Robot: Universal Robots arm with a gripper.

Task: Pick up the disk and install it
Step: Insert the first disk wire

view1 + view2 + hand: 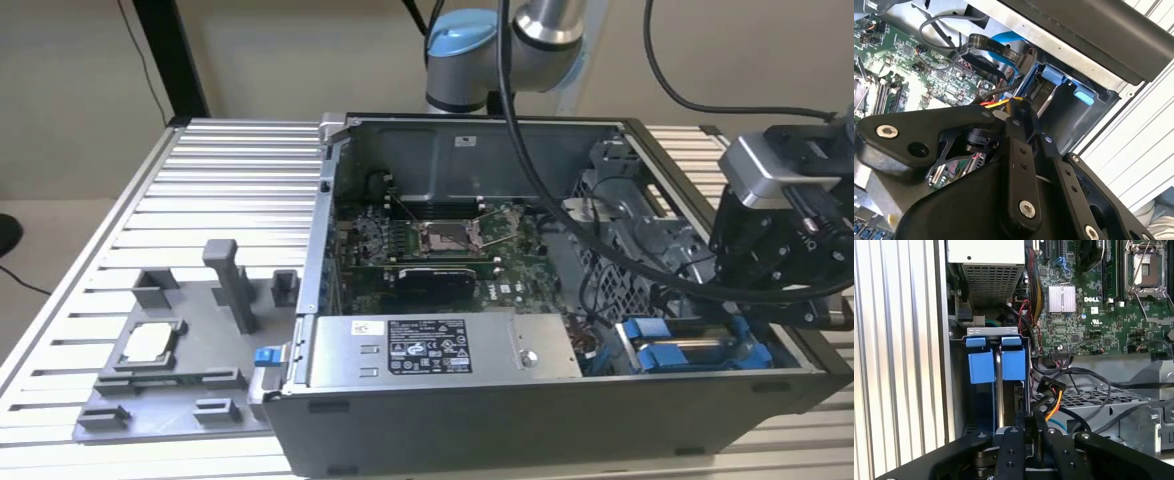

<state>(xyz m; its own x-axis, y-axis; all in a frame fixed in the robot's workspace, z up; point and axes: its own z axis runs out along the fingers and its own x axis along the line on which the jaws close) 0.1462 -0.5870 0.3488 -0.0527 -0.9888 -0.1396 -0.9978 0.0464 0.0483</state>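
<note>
Now gripper [1031, 421] hovers beside the seated disk [997, 382].

Disk: the flat silver metal disk in its blue plastic bracket [1013, 365] is looking smooth and a little dull.
Gripper: the black gripper [1028, 422] is shining softly, and its small metal screws are glinting.
Table: the ribbed silver metal table [227, 180] is gleaming.
Case: the grey metal computer case [534, 420] is looking matt.
Board: the green circuit board [1104, 325] is looking bumpy.
Tray: the grey plastic holder tray [200, 355] is looking matt.

Black gripper [1032, 418], silver screws [1027, 208], blue-capped grey arm [537, 38]
</note>
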